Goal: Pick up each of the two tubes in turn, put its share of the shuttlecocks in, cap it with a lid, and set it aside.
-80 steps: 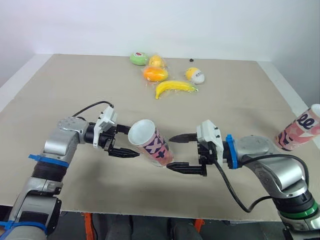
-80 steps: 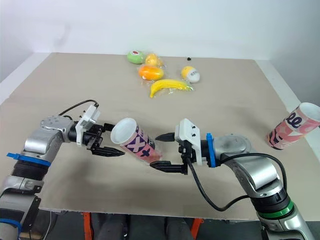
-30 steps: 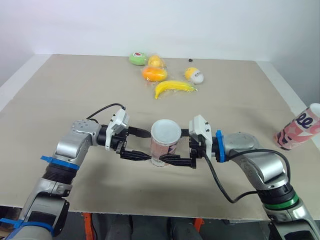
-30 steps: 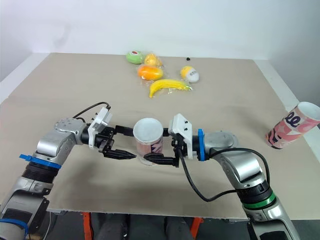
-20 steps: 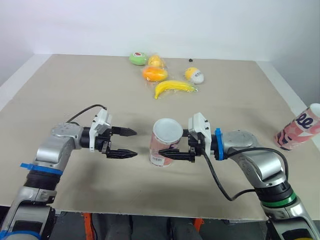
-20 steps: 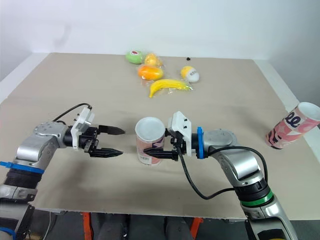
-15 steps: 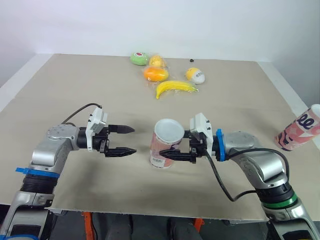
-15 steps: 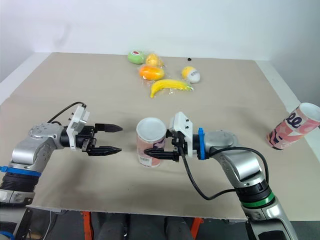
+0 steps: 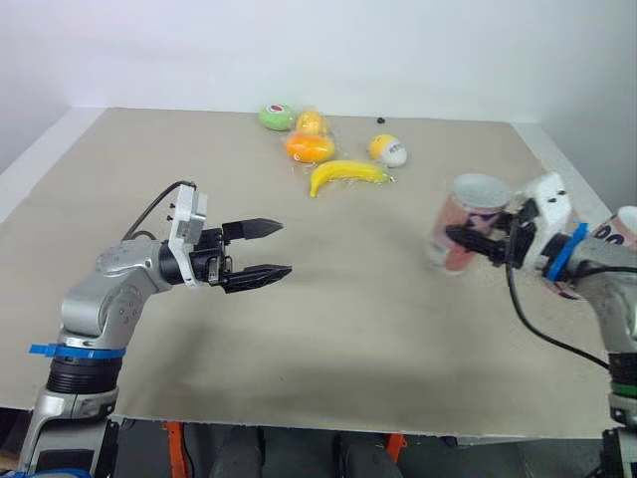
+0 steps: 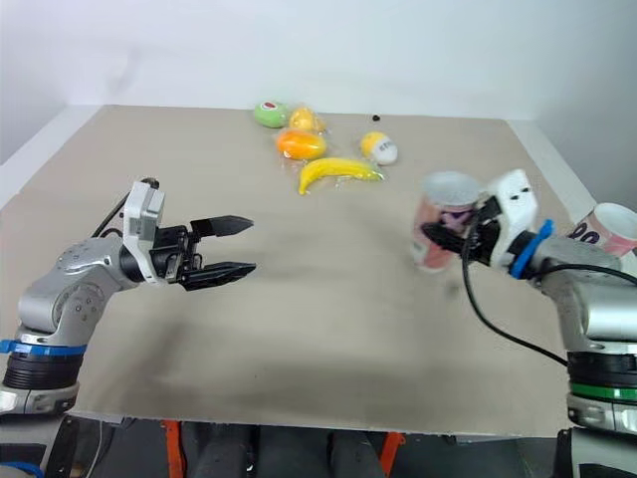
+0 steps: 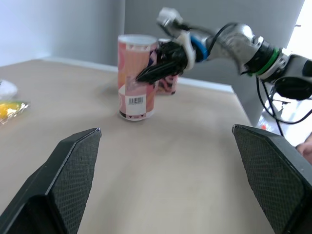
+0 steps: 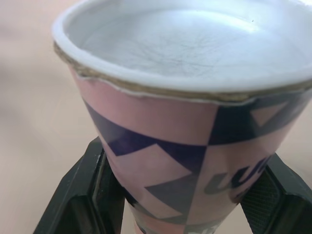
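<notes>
1. The right gripper (image 9: 458, 237) has its black fingers clamped round the middle of the pink patterned cardboard tube (image 11: 135, 92), which is upright under a white lid (image 12: 185, 44) at the right side of the beige table (image 9: 348, 329).
2. The left gripper (image 9: 284, 248) is spread wide and empty, well apart.
3. The tube is probably light, smooth and stiff but crushable (thin card), so a moderate mid-body hold below the lid suits.
4. A second pink tube (image 10: 609, 231) stands just beside.

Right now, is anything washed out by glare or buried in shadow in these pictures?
Left eye view: soft, even light; the banana throws hardly any shadow on the table. Left wrist view: a bright patch past the table's edge is blown out to white. Right wrist view: the white lid on the tube shows a gentle sheen, no hard glare.
</notes>
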Tool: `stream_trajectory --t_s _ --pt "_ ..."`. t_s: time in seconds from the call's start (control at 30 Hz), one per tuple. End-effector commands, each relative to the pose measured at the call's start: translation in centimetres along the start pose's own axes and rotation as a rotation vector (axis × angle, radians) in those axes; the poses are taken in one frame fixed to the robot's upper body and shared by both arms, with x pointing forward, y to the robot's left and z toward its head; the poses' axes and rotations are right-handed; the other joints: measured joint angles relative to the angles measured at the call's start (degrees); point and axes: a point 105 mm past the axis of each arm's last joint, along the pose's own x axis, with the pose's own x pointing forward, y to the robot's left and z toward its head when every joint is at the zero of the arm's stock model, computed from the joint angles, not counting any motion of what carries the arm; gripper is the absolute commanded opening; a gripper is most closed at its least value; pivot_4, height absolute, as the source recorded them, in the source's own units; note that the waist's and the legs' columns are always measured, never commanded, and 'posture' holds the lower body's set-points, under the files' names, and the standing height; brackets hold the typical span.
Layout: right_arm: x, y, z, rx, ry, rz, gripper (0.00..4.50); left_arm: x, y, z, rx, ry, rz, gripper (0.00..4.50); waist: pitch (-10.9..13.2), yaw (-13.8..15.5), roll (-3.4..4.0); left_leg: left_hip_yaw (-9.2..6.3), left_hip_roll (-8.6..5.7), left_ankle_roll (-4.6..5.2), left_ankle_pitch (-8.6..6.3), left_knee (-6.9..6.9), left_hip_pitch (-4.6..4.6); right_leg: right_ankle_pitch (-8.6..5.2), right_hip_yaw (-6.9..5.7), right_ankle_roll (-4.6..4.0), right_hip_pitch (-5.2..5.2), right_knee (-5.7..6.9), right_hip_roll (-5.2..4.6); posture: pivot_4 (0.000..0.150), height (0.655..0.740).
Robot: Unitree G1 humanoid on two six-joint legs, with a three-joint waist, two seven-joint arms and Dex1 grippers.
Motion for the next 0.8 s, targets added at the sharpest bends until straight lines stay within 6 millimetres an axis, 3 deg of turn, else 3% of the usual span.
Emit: stream_trajectory --t_s 0.03,0.2,0.4,0.53,0.8 --pt "-1.6 -3.8 1.0 -0.010 -0.031 -0.158 2.91 0.5 -0.2 1.8 0.047 -0.042 -0.025 4.50 0.00 -0.03 0.00 0.01 0.00 0.00 0.00 -0.01 0.00 -0.01 0.01 -0.01 0.01 0.00 0.00 0.150 0.6917" --pt "-2.0 -4.9 0.6 0.018 -0.039 -0.197 2.91 0.5 0.1 1.7 0.042 -0.060 -0.022 4.50 0.00 -0.07 0.01 0.03 -0.02 0.01 -0.01 -0.03 0.00 -0.01 0.04 -0.02 0.01 -0.01 0.00 0.150 0.6917" --pt "-2.0 -4.8 -0.3 0.074 -0.042 -0.195 2.91 0.7 0.4 1.0 0.038 -0.045 -0.032 4.50 0.00 -0.07 0.01 0.03 -0.03 0.01 -0.01 0.01 0.00 0.00 0.04 0.04 0.03 -0.01 -0.01 0.150 0.6917" --pt "-2.2 -4.8 -0.6 0.107 -0.052 -0.202 4.46 0.8 0.5 0.9 0.044 -0.041 -0.038 4.50 0.00 -0.07 0.01 0.03 -0.03 0.01 -0.01 0.02 0.00 0.01 0.04 0.03 0.04 -0.01 -0.01 0.150 0.6917" --pt "-3.1 -4.3 -0.8 0.063 -0.022 -0.186 4.46 1.1 0.5 1.2 0.050 -0.036 -0.050 4.50 -0.01 -0.10 0.01 0.02 -0.03 0.01 -0.01 0.02 0.00 0.01 0.05 0.04 0.03 0.00 0.00 0.150 0.6917"
